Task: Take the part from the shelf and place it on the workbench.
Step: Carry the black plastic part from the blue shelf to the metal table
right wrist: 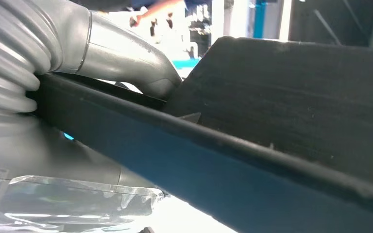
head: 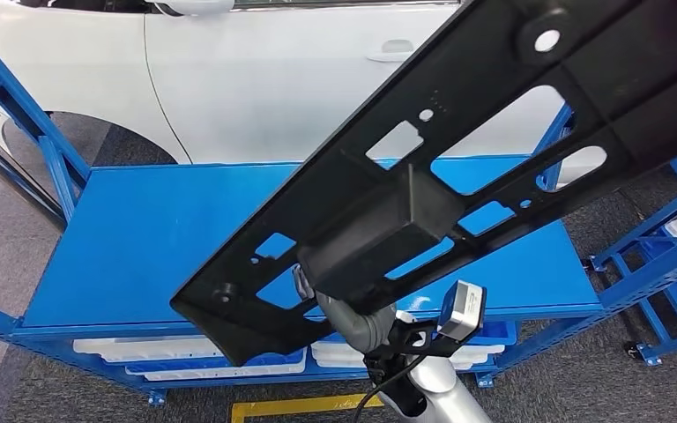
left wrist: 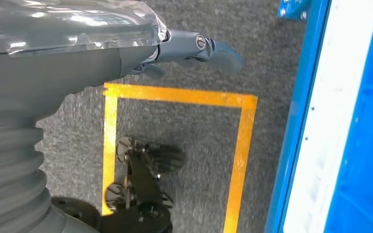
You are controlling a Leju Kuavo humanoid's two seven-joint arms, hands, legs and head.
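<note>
Right hand [head: 353, 313] grips the black part [head: 458, 167] tilted above the blue workbench [head: 141, 238].

White car body [head: 256, 70] behind the blue frame, door handle [head: 397, 48] visible. White bins [head: 141, 351] on the lower tier. Yellow floor tape [left wrist: 243, 145] forms a rectangle on grey carpet [left wrist: 194, 131]. Second blue rack [head: 670, 256] at right.

The part [head: 458, 167], a long black plastic panel with cut-out openings and a boxy block, is lying tilted diagonally. It is resting above the right hand [head: 353, 319], which is gripping it from below.
</note>
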